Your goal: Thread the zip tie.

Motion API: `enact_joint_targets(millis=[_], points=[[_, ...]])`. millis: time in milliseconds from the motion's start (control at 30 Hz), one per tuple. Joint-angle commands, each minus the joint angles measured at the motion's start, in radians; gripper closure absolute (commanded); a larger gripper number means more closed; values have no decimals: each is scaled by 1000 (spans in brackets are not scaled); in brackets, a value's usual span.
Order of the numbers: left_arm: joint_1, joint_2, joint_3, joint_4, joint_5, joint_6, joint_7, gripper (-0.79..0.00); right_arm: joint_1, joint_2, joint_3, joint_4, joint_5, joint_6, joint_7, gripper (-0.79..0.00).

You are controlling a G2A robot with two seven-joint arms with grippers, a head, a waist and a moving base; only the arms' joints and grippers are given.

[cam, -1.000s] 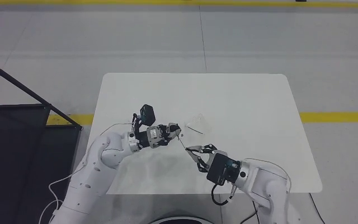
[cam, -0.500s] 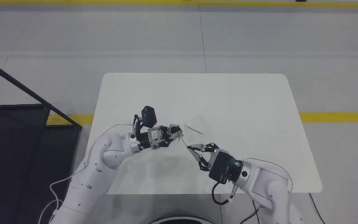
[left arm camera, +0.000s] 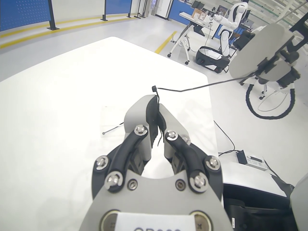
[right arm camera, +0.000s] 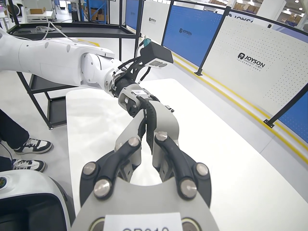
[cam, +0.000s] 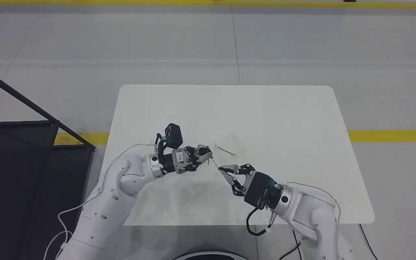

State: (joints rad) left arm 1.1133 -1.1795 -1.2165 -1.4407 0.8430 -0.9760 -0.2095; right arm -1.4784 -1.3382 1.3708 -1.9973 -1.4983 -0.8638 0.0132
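Threading: tie (left arm camera: 154, 88) in air, 8 o'clock of table (cam: 292, 117) centre; head above left pincer (left arm camera: 157, 104).
Left pincer: clamped on strap.
Right pincer (right arm camera: 147, 121): clamped on tail, 5 o'clock of head.
Risk: thin tail may buckle, miss slot.

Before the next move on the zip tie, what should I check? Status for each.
1. Left gripper shut on the zip tie, just below its head: ok.
2. Right gripper shut on the far end of the strap: ok.
3. Strap runs between the two grippers in the air above the table: ok, with one kink near the head.
4. Strap end passed through the head: cannot tell.
5. Clear bag lies on the table, apart from both grippers: ok.
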Motion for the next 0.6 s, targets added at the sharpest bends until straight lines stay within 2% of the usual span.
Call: enact_joint_targets(millis=[0,567], points=[[1,1,1,-1,0,1,3,0,1,2,-1,0,4,2,3,0],[1,10,10,-2,5,6,19,0,10,26,-10,4,42,24,17,0]])
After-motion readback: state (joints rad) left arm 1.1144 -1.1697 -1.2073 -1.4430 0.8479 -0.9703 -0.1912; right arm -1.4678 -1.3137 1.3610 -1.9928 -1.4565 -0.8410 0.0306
